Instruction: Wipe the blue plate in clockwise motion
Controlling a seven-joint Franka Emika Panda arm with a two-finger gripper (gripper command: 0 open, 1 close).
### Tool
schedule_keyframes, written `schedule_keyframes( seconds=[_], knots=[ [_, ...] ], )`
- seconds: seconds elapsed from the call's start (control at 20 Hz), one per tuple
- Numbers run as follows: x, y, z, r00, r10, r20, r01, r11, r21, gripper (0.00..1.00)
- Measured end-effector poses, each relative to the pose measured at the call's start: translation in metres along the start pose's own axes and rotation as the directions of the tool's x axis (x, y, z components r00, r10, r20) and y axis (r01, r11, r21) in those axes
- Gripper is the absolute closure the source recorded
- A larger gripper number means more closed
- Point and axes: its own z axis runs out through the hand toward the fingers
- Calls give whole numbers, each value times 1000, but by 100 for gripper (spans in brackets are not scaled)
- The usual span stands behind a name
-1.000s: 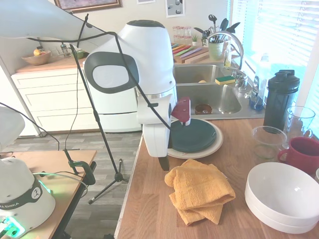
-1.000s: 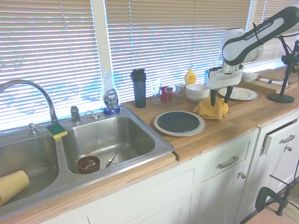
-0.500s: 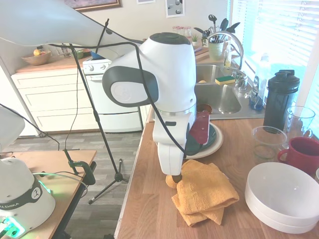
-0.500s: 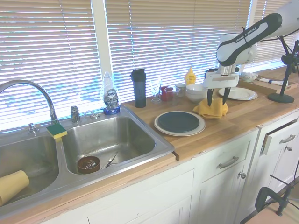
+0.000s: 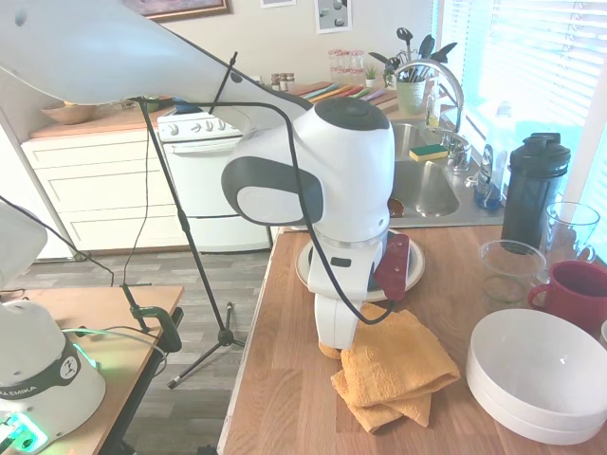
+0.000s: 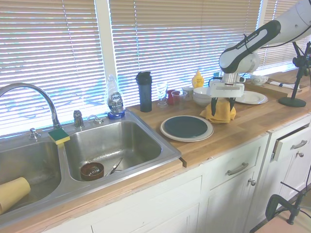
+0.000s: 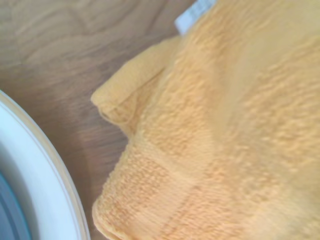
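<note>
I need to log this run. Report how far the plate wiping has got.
Done: nothing visibly; the round dark teal-blue glossy plate sits untouched on the wider cream plate.
In hand: the end effector is down at the crumpled orange terry cloth on the wooden counter beside the plates, fingers open astride it.
Left: close on the cloth, carry it to the plate, wipe clockwise.

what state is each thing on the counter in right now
blue plate: bare, stacked on the cream plate
orange towel: crumpled on the counter beside the plates
gripper: open, fingers astride the towel
shaker bottle: upright, lid on
white bowls: stacked, empty
red mug: upright
</note>
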Motion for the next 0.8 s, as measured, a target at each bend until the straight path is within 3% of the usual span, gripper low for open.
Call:
schedule_keyframes(
  seconds=[0.05,0.1,0.8],
  knots=[
    [0,-1,2,1000,-2,2,2,1000,-2,0],
    [1,-2,3,1000,-3,3,3,1000,-3,100],
    [4,-5,-1,1000,-8,-7,8,1000,17,100]
  ],
)
